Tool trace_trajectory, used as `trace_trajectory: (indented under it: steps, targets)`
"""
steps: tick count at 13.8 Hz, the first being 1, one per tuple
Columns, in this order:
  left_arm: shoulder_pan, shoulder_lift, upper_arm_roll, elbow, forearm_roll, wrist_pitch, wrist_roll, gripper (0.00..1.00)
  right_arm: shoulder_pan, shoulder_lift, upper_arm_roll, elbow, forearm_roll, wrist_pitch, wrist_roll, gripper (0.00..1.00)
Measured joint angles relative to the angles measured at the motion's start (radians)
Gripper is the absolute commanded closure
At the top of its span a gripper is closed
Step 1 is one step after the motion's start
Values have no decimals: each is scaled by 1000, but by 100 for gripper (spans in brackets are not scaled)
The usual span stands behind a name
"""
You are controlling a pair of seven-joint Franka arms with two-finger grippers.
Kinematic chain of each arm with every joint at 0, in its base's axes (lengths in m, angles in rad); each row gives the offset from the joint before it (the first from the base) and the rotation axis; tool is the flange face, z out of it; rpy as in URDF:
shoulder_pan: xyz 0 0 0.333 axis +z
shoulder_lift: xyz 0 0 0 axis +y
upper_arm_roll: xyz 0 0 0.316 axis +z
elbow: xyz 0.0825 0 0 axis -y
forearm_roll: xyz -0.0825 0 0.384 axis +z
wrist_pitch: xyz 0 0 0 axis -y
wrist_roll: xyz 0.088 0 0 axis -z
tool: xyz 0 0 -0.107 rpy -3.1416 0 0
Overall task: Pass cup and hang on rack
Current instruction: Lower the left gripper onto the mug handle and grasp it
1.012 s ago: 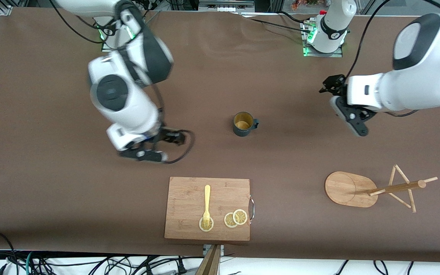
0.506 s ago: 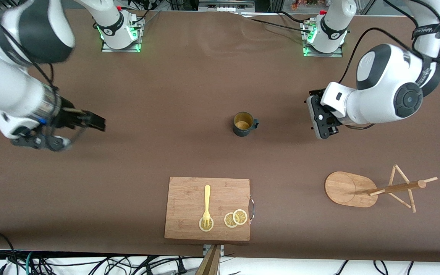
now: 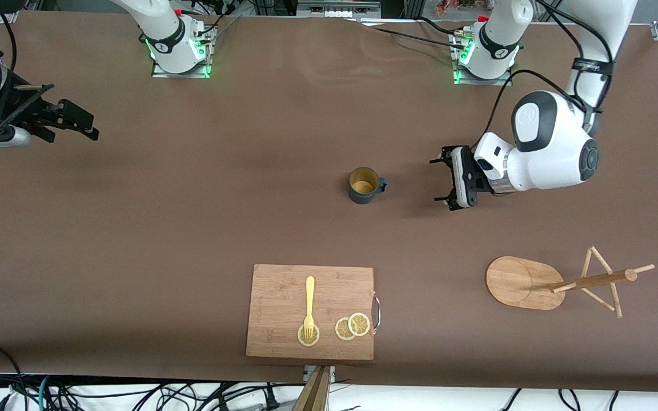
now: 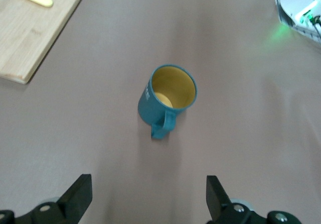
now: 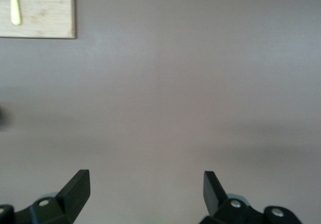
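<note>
The dark teal cup (image 3: 363, 185) stands upright on the brown table near its middle, its handle pointing toward my left gripper. My left gripper (image 3: 436, 180) is open and empty beside the cup, toward the left arm's end, a short gap away. In the left wrist view the cup (image 4: 168, 101) shows its yellowish inside, ahead of the open gripper (image 4: 148, 194). The bamboo rack (image 3: 592, 281) stands on its oval base (image 3: 514, 282), nearer the front camera. My right gripper (image 3: 80, 123) is open and empty at the right arm's end of the table; the right wrist view (image 5: 145, 186) shows mostly bare table ahead.
A bamboo cutting board (image 3: 283, 308) lies near the table's front edge with a yellow fork (image 3: 309, 302) and lemon slices (image 3: 352, 326) on it. Its corner shows in both wrist views (image 4: 35, 28) (image 5: 37, 10). The arm bases stand along the table's back edge.
My right arm has swung away from the table's middle out to its own end. My left gripper has turned and moved closer to the cup. The cup has not moved.
</note>
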Motion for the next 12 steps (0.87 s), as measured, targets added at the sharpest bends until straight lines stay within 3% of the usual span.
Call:
trace_trajectory:
  steps: [4, 8, 12]
  targets:
    - [1, 8, 0, -140, -270, 107, 278, 0, 8, 7, 3, 28, -59, -4, -17, 0]
    - [-3, 56, -1, -196, -546, 141, 562, 0, 16, 28, 6, 85, -62, -4, -24, 0]
    - [-22, 135, -2, -210, -732, 146, 764, 0, 34, 54, 9, 112, -62, -8, -24, 0]
